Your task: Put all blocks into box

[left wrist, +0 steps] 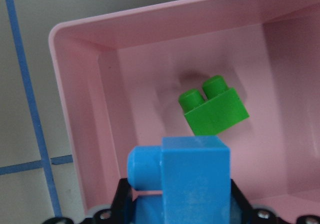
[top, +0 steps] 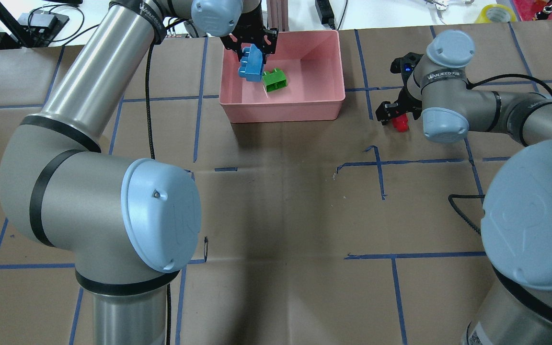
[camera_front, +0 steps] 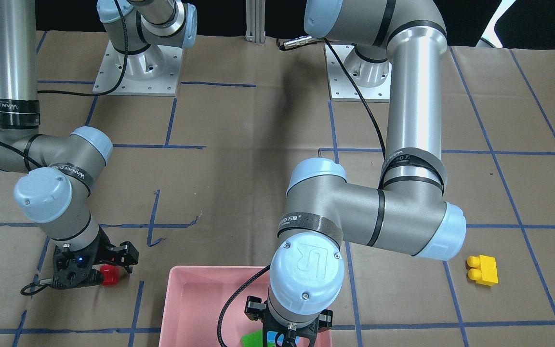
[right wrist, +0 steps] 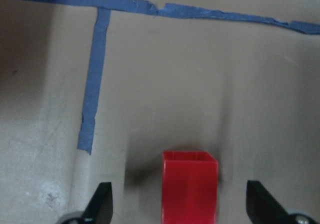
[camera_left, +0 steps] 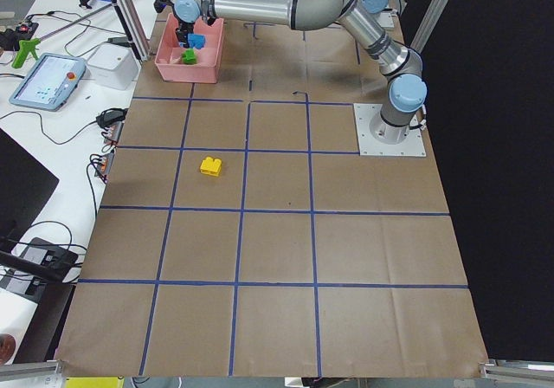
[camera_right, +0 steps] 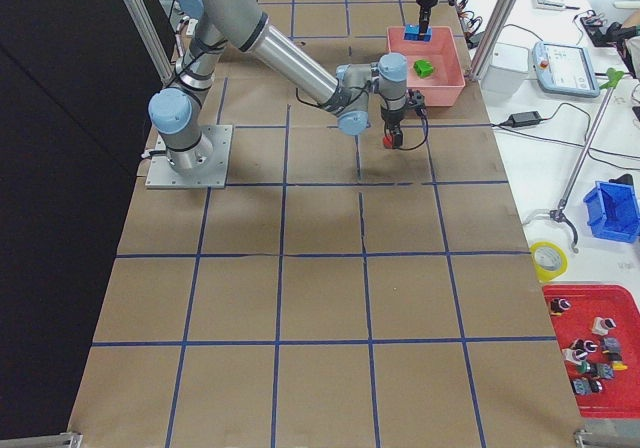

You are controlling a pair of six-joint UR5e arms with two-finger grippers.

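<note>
While above box [top: 285, 109], left tool [top: 253, 49] tight on blue block [top: 251, 68], right tool [right wrist: 176, 206] wide around red block [right wrist: 190, 181].

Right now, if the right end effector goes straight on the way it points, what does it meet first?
The small red plastic brick, centred between its open fingers. Their tips would probably reach the paper-covered table beside it. Height is unclear.

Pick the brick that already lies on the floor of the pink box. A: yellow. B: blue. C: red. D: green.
D: the green brick lies on the floor of the pink box, while the blue brick is held over it in the left gripper, and the red brick and yellow brick sit outside it on the table.
</note>
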